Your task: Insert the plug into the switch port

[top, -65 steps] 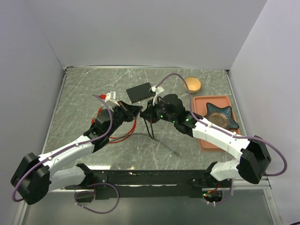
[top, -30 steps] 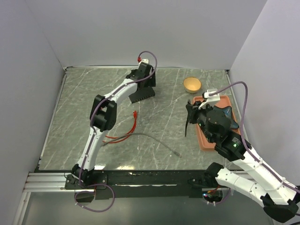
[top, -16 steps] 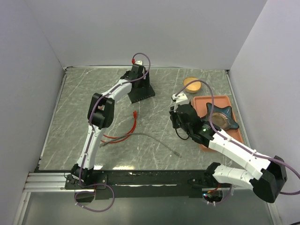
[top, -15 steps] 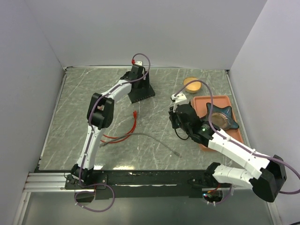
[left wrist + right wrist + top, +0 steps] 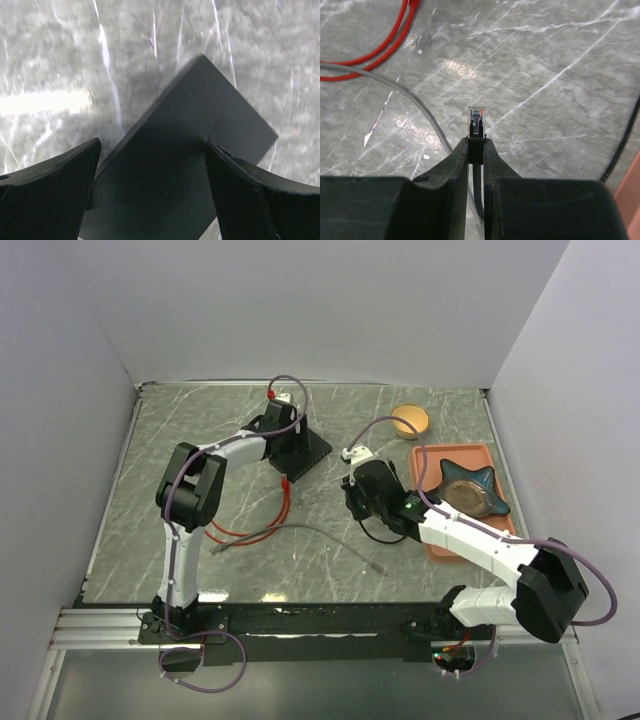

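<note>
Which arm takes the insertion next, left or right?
Right. The right hand is shut on the plug, clear tip pointing out. The left hand is open over the switch, holding nothing; it looks better suited to steadying it.

Top camera sits high behind the arms, looking down on the whole bench (image 5: pixel 150 460). Left wrist camera hovers close over the box (image 5: pixel 200 150), blurred. Right wrist camera looks down on the bench past the plug (image 5: pixel 477 121). The red cable (image 5: pixel 407 15) shows there and from above.
</note>
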Action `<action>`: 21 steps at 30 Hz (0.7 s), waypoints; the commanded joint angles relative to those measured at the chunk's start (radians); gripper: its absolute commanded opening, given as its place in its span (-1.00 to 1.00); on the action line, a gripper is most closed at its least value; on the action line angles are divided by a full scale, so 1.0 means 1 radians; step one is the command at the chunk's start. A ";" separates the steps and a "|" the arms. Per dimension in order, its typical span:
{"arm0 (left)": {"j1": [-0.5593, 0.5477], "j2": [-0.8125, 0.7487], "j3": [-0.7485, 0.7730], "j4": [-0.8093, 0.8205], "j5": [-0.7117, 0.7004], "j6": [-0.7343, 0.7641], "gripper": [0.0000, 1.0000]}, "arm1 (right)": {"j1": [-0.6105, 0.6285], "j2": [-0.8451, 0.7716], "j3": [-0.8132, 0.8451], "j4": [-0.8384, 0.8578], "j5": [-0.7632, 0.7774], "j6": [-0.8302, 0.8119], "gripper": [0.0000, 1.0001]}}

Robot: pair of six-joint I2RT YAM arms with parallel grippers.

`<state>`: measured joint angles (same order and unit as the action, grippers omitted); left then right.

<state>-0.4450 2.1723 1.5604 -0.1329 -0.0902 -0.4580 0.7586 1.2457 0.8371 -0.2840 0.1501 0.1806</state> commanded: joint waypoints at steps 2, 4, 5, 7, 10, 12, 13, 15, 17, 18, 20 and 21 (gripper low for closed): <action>-0.043 -0.029 -0.080 -0.022 0.049 0.028 0.79 | -0.002 0.049 0.065 0.037 -0.034 -0.013 -1.00; -0.060 -0.020 -0.072 -0.034 0.055 0.036 0.79 | -0.004 0.081 0.076 0.037 -0.049 -0.019 -1.00; -0.067 -0.020 -0.080 -0.033 0.050 0.042 0.79 | -0.004 0.093 0.088 0.032 -0.052 -0.021 -1.00; -0.092 -0.031 -0.100 -0.017 0.053 0.044 0.79 | -0.004 0.132 0.094 0.037 -0.066 -0.023 -1.00; -0.119 -0.057 -0.149 0.001 0.060 0.030 0.79 | -0.004 0.178 0.106 0.039 -0.086 -0.021 -1.00; -0.135 -0.091 -0.207 0.027 0.070 0.015 0.79 | -0.004 0.202 0.109 0.042 -0.096 -0.023 -1.00; -0.136 -0.103 -0.226 0.042 0.075 -0.001 0.79 | -0.002 0.227 0.111 0.040 -0.098 -0.023 -1.00; -0.139 -0.140 -0.282 0.064 0.083 -0.014 0.79 | -0.004 0.256 0.117 0.034 -0.106 -0.029 -1.00; -0.141 -0.176 -0.336 0.081 0.095 -0.028 0.79 | -0.004 0.294 0.120 0.032 -0.113 -0.032 -1.00; -0.141 -0.190 -0.355 0.088 0.093 -0.031 0.79 | -0.004 0.308 0.125 0.025 -0.107 -0.029 -1.00; -0.141 -0.238 -0.407 0.107 0.093 -0.042 0.80 | -0.004 0.339 0.131 0.029 -0.110 -0.029 -1.00; -0.139 -0.255 -0.424 0.116 0.093 -0.044 0.81 | -0.004 0.346 0.132 0.032 -0.115 -0.029 -1.00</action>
<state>-0.5838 1.9835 1.2308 0.0334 -0.0284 -0.4759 0.7586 1.5635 0.9195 -0.2699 0.0463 0.1585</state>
